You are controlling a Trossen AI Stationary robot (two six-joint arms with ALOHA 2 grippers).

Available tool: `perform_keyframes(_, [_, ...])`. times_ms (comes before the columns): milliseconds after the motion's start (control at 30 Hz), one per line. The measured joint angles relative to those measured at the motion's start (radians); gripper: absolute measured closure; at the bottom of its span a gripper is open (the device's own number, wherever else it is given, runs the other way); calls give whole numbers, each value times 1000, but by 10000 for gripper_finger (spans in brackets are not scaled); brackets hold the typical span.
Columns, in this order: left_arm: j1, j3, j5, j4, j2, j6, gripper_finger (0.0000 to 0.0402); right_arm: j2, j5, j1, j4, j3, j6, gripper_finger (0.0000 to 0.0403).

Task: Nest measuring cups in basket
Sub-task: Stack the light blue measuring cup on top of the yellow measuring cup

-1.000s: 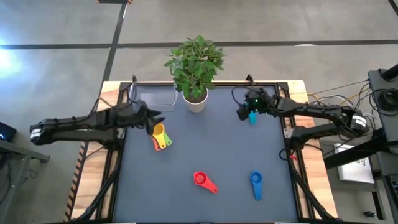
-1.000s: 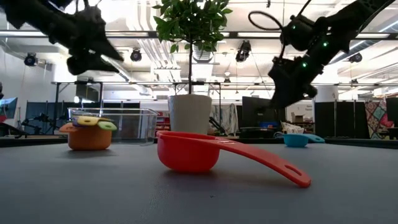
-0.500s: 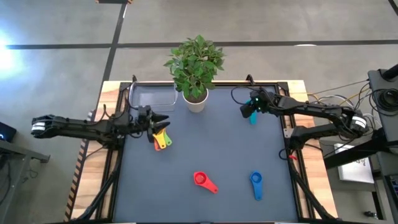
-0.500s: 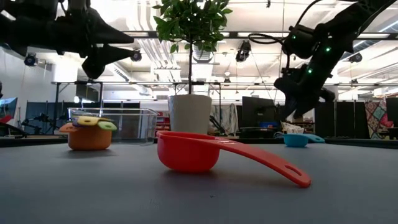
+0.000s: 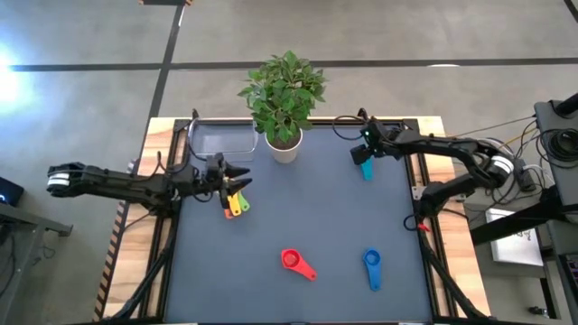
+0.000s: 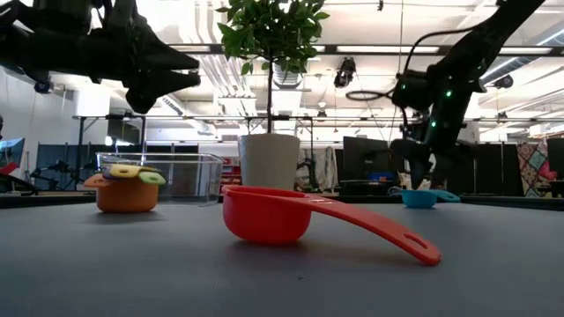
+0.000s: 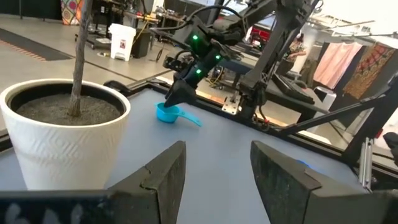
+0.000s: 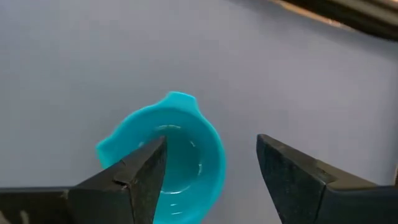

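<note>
Right pincer (image 8: 208, 174), fingers spread, has dropped directly above the teal-blue cup (image 8: 168, 158) on the table (image 5: 307, 217), poised to grasp; left pincer (image 5: 237, 177), also spread, has swung beside the nested stack (image 5: 235, 200).

The right gripper (image 5: 362, 153) has swung down over the teal cup (image 5: 366, 170) — the left gripper (image 5: 237, 175) has stayed high.

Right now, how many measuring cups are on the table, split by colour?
orange cup: 1
yellow cup: 1
green cup: 1
red cup: 1
teal cup: 1
blue cup: 1
Total: 6. No purple cup can be made out.
</note>
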Motion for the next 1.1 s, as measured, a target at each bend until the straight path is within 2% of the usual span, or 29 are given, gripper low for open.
perform_keyframes(167, [0, 0, 9, 0, 6, -24, 239, 32, -1, -2, -1, 12, -16, 171])
perform_keyframes(333, [0, 0, 12, 0, 6, -25, 239, 53, -1, -2, -1, 12, -13, 214])
perform_keyframes(467, [0, 0, 35, -1, 6, -27, 239, 69, -1, -2, 6, 12, -16, 268])
perform_keyframes(633, [0, 0, 36, -2, 6, -47, 239, 71, -4, -1, 7, 12, -48, 372])
perform_keyframes(667, [0, 0, 37, -2, 6, -51, 239, 65, -4, -1, 6, 12, -50, 382])
perform_keyframes(900, [0, 0, 43, -3, 6, -78, 239, -36, 0, 56, 17, 12, -42, 393])
perform_keyframes(1100, [0, 0, 43, -3, 7, -100, 239, -164, 7, 195, 70, 12, 8, 394])
